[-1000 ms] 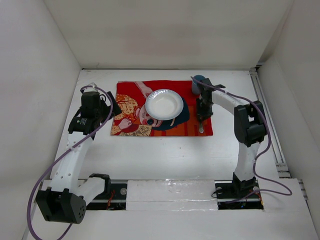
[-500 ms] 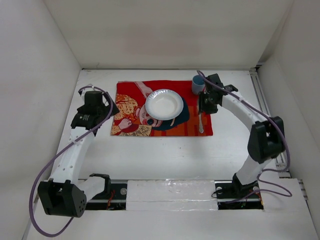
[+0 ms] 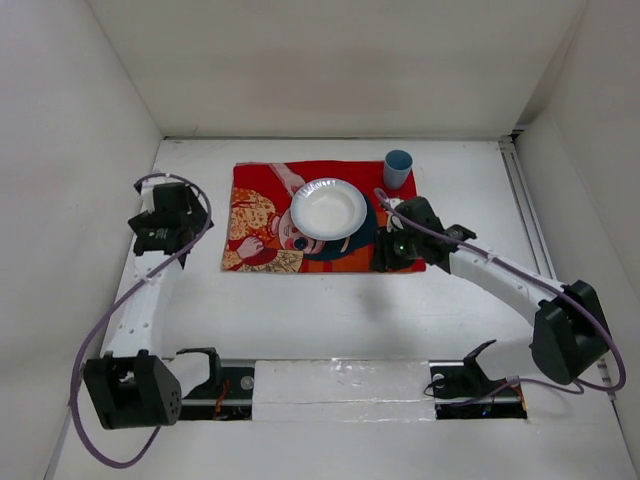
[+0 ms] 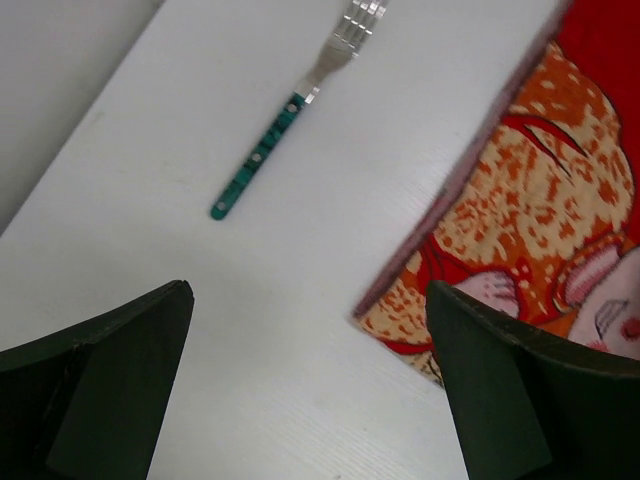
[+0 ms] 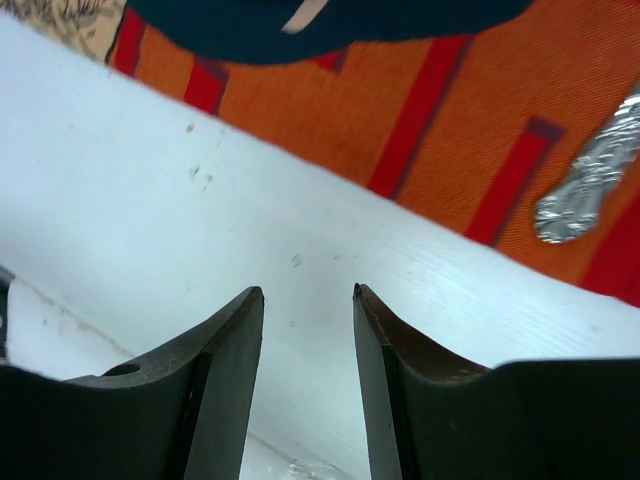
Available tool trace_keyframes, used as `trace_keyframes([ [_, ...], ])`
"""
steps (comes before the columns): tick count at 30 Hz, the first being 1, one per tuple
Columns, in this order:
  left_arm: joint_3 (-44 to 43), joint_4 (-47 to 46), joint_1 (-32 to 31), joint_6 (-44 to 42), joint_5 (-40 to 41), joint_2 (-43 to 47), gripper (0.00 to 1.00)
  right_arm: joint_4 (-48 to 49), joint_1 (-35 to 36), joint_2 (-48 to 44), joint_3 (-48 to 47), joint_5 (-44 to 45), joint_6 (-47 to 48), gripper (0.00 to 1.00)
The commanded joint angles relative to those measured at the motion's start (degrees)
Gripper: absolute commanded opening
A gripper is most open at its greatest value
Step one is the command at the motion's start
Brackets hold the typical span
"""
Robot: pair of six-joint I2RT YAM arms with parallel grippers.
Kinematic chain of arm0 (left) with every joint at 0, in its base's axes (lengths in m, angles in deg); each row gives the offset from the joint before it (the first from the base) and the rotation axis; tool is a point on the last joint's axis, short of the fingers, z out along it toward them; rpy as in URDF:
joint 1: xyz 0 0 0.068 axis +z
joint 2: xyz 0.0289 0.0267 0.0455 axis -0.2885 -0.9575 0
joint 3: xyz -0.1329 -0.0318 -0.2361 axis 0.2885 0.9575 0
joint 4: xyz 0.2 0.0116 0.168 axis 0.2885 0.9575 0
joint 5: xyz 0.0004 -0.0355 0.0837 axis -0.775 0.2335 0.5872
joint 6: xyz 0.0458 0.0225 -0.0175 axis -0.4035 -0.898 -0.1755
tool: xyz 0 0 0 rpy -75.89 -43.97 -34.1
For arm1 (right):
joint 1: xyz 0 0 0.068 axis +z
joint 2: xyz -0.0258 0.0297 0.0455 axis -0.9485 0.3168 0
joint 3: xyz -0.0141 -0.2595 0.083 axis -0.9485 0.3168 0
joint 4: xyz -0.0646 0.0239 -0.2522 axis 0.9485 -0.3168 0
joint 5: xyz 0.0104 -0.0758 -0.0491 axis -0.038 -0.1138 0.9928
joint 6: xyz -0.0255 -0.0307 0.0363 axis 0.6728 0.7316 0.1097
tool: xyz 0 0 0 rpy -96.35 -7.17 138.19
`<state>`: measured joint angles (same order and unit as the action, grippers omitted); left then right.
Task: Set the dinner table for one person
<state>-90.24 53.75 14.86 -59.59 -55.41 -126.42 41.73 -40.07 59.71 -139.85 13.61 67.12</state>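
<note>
Both empty: left claw [image 4: 308, 290] spread wide, right claw [image 5: 305, 292] narrowly parted, over the white worktop [image 3: 330, 310].
Beyond the left, a green-handled fork [image 4: 290, 110] lies beside the red placemat [image 4: 520, 200] (cartoon print); the right hangs at its near edge, a silver cutlery handle [image 5: 590, 175] alongside.

Bare dinner table [image 4: 200, 260] around fork [image 4: 290, 105]; placemat [image 4: 520, 200] edge close beside.

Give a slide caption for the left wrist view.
Open left gripper over the dinner table, green-handled fork lying beside the placemat.
</note>
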Motion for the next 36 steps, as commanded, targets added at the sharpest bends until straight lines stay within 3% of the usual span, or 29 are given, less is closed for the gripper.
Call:
trace_keyframes([
  [1, 0.8, -4.9, 8.6, -5.7, -4.7, -2.7, 1.00, 10.5, 1.5, -1.2, 2.1, -7.6, -0.9, 0.47],
  [2, 0.1, -5.7, 13.5, -6.5, -8.2, -6.2, 1.00, 11.1, 1.5, -1.2, 3.2, -8.4, 0.4, 0.47],
  [3, -0.8, -6.7, 15.8, -7.1, -15.7, -8.2, 1.00, 11.9, 1.5, -1.2, 3.8, -9.1, 0.4, 0.47],
  [6, -3.2, -10.7, 21.2, -8.7, -25.6, -16.3, 1.00, 14.3, 1.5, -3.2, 5.9, -9.1, 0.4, 0.47],
  [9, -6.4, -12.9, 22.1, -12.5, -30.2, -23.3, 1.00, 15.0, 2.2, -4.8, 6.5, -11.4, 0.4, 0.48],
  [18, -8.6, -12.4, 22.1, -16.2, -26.0, -35.9, 1.00, 15.6, 4.7, -8.8, 7.5, -10.8, 0.4, 0.48],
  [25, -16.5, -9.1, 22.1, -15.6, -21.0, -44.5, 1.00, 15.6, 5.2, -8.8, 7.5, -10.1, 0.4, 0.48],
  [30, -15.4, -9.1, 20.2, -15.6, -20.2, -47.6, 0.78, 15.6, 5.2, -8.3, 7.5, -10.1, 0.4, 0.48],
  [36, -12.8, -9.1, 19.7, -16.2, -20.2, -46.7, 0.68, 15.6, 4.6, -8.3, 7.5, -9.6, 0.4, 0.48],
])
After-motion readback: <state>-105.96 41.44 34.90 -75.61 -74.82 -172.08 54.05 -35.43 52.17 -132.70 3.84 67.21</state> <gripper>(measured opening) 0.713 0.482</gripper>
